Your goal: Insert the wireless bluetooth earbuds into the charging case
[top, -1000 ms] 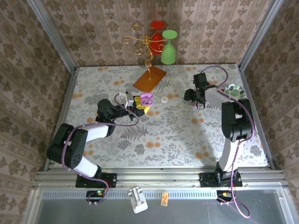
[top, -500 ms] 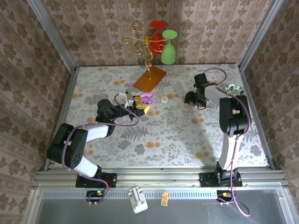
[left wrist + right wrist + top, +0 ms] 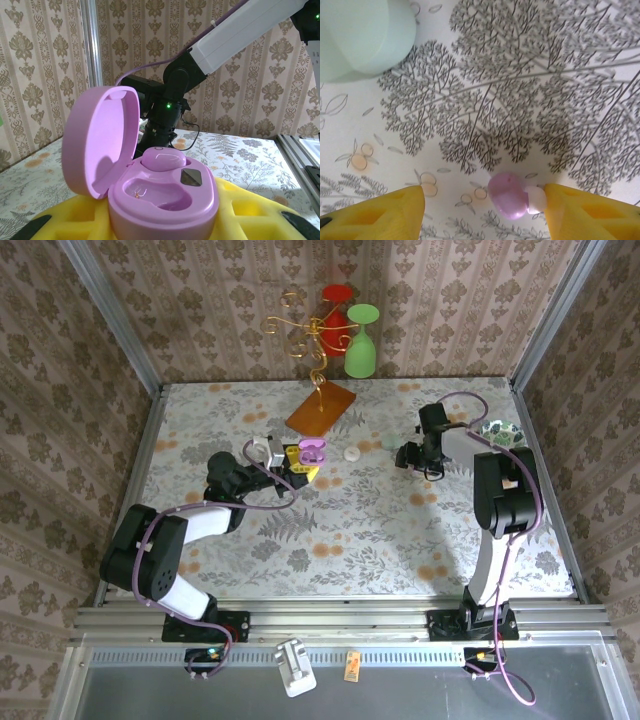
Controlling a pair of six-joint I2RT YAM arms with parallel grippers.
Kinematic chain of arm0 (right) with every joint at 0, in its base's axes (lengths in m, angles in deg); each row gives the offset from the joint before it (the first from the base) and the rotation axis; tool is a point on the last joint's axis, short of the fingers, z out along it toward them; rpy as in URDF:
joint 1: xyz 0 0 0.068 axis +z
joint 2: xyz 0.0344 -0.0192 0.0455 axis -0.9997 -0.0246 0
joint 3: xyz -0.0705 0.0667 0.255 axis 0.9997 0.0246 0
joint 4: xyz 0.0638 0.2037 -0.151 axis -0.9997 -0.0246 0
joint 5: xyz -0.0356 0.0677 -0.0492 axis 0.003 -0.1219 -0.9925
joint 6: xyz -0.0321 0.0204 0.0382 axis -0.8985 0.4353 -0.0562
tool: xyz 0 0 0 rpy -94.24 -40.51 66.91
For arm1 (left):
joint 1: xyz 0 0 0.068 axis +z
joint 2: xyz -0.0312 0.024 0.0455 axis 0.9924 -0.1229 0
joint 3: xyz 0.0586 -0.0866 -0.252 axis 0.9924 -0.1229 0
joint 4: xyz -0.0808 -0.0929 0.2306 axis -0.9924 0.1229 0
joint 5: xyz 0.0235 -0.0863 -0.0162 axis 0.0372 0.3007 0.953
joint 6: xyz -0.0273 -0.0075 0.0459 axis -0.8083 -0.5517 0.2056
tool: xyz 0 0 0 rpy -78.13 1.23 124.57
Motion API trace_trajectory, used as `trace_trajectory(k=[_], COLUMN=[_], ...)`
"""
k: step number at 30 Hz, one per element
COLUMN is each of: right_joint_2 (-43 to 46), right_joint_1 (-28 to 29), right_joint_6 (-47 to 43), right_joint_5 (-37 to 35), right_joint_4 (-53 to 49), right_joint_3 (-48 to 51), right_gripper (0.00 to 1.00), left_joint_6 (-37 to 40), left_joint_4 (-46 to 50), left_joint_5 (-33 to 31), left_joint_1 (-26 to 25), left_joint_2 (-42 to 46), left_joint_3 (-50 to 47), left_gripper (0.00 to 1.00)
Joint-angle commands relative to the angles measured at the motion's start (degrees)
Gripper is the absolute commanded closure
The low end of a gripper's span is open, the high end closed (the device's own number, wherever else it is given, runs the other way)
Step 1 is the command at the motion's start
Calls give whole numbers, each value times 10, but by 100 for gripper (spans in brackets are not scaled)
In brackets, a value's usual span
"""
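My left gripper (image 3: 160,227) is shut on the open purple charging case (image 3: 165,200), which rests between its yellow fingers (image 3: 45,222). The lid stands up on the left. One purple earbud (image 3: 163,161) sits in the far slot and the near slot (image 3: 150,192) is empty. In the top view the case (image 3: 312,451) is left of centre. My right gripper (image 3: 485,205) is open, low over the table (image 3: 485,100). Between its fingers lies a purple earbud (image 3: 509,196), its white tip touching the right finger (image 3: 590,212). In the top view this gripper (image 3: 420,462) is at the right.
A pale mint round object (image 3: 360,35) lies beyond the right gripper. A small white round piece (image 3: 352,452) sits mid-table. A gold stand with an orange base (image 3: 320,408) and red and green glasses (image 3: 360,345) is at the back. A patterned bowl (image 3: 500,432) sits far right.
The right arm's wrist has shifted slightly over the same spot on the table. The left arm and the case have stayed still.
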Motion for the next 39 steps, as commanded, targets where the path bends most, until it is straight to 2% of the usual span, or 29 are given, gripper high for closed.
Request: trace_trajectory(k=[1,7,12,16,20,24,39], right_joint_2=[33,57,22,-20,-54,-87,-129], right_joint_1=[0,4,39,67,89,99,100], right_joint_6=[3,-4,-32,-39,-46,-48,-54], right_joint_5=[24,-11,-158,-244,-294,-312,-313], right_joint_4=[-23,-37,-122,-171,-198,-219,-229], right_joint_3=[15,21,-43,-94,-138,-172,-197], right_gripper=[36,36,37,46,56,63,76], left_joint_6=[-1,-1,-1,-1,-1,-1,-1], left_joint_4=[-24,-23,-24,-24,-23,-23,-23], left_joint_5=[11,11,12,10,11,11,11], left_joint_1=[4,6,6,7,8,11,14], left_joint_2=[16,15,15,18,19,19,15], left_joint_3=[-6,-6,-6,-8,-11,-13,-13], left_gripper=[79,78,79,78,78,79,78])
